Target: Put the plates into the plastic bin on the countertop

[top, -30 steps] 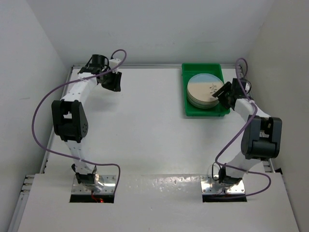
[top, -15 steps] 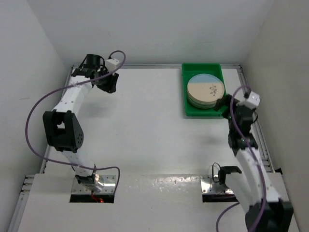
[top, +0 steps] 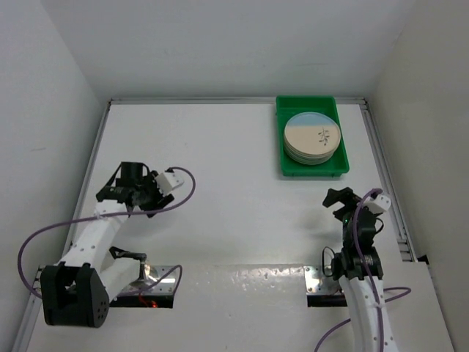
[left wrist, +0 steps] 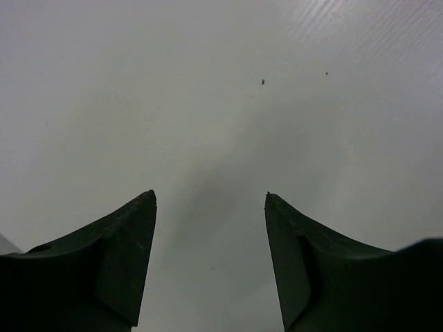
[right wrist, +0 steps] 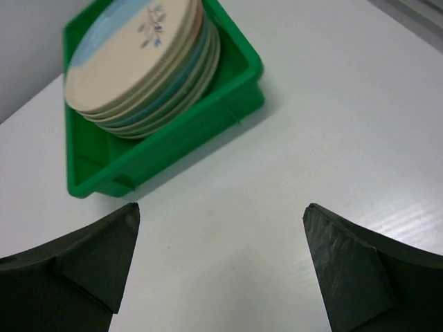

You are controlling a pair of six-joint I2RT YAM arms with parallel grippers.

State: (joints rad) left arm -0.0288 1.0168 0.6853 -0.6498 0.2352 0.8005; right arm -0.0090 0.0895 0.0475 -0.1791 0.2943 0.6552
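Observation:
A stack of cream plates [top: 313,137] [right wrist: 138,59], the top one part pale blue with a dark sprig, sits inside the green plastic bin [top: 311,169] [right wrist: 173,149] at the back right of the white countertop [top: 227,191]. My right gripper [top: 340,199] [right wrist: 221,211] hangs open over bare countertop, a short way in front of the bin, nothing between its fingers. My left gripper [top: 150,189] [left wrist: 211,197] is open and empty above bare white surface at the left.
White walls close in the countertop on the left, back and right, with a raised rim [top: 381,169] along its edges. Both arm bases [top: 143,282] stand at the near edge.
Both arms have pulled back toward their bases: the left from the back left corner, the right away from the bin. The right gripper has opened wide and the left has opened further.

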